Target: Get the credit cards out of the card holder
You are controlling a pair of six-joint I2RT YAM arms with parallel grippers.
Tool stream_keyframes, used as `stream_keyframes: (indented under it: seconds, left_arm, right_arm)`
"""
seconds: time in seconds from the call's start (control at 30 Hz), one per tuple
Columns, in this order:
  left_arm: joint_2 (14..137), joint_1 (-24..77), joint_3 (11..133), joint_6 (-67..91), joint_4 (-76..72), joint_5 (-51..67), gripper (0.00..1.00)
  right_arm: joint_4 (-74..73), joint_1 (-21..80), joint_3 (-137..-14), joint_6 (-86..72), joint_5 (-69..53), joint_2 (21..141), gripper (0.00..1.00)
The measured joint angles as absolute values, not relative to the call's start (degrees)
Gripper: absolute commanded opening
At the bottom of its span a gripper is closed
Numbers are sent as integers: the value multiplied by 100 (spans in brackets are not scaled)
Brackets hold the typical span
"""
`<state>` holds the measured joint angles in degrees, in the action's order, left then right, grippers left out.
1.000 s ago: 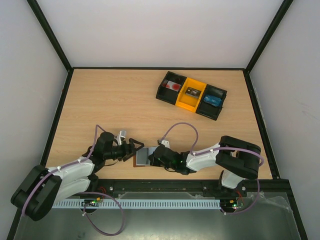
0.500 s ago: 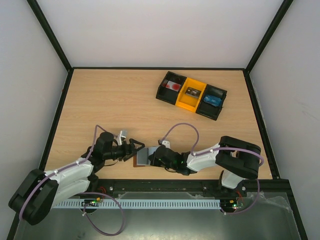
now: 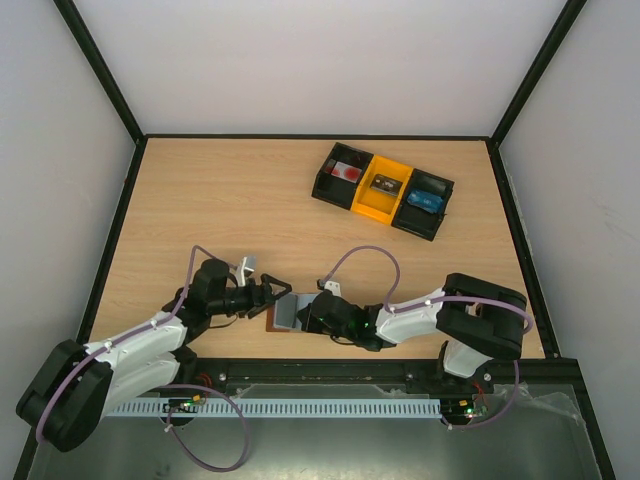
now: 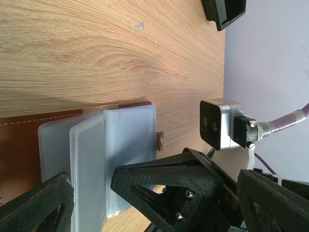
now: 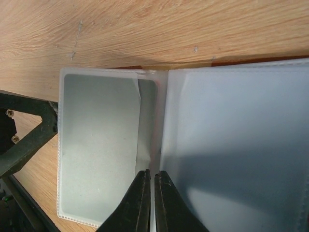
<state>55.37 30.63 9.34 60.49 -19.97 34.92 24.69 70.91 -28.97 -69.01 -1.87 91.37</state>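
The brown card holder (image 3: 284, 312) lies open near the table's front edge, its grey-blue sleeves facing up. My right gripper (image 3: 300, 316) reaches in from the right. In the right wrist view its fingers (image 5: 154, 175) are nearly shut over the holder's fold (image 5: 149, 121). The left wrist view shows a raised leaf (image 4: 87, 164), the brown cover (image 4: 19, 145) and the snap tab (image 4: 160, 140). My left gripper (image 3: 275, 293) is wide open at the holder's left edge and holds nothing. No loose credit card shows.
A black-and-yellow tray of bins (image 3: 322, 185) stands at the back right with small items inside; its corner shows in the left wrist view (image 4: 224, 12). The left gripper's finger (image 5: 26, 140) sits close beside the holder. Black frame rails bound the table.
My left gripper has moved a little to the right, closer to the holder. The right gripper and the holder have stayed almost still.
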Motion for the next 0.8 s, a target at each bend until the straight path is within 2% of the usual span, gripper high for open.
stream_keyframes:
  seconds: [0.37, 0.63, 0.8]
  left_arm:
    - [5535, 3074, 987, 5892, -1660, 3398, 93]
    - [5535, 3074, 1024, 5889, -1562, 3356, 93]
    - [5430, 3074, 1072, 5846, -1334, 3247, 93]
  right_arm:
    - [2296, 7091, -3011, -6810, -134, 9083, 12]
    - [2191, 7091, -3122, -6803, -106, 9196, 12]
    - [2182, 7091, -3122, -6816, -104, 9260, 9]
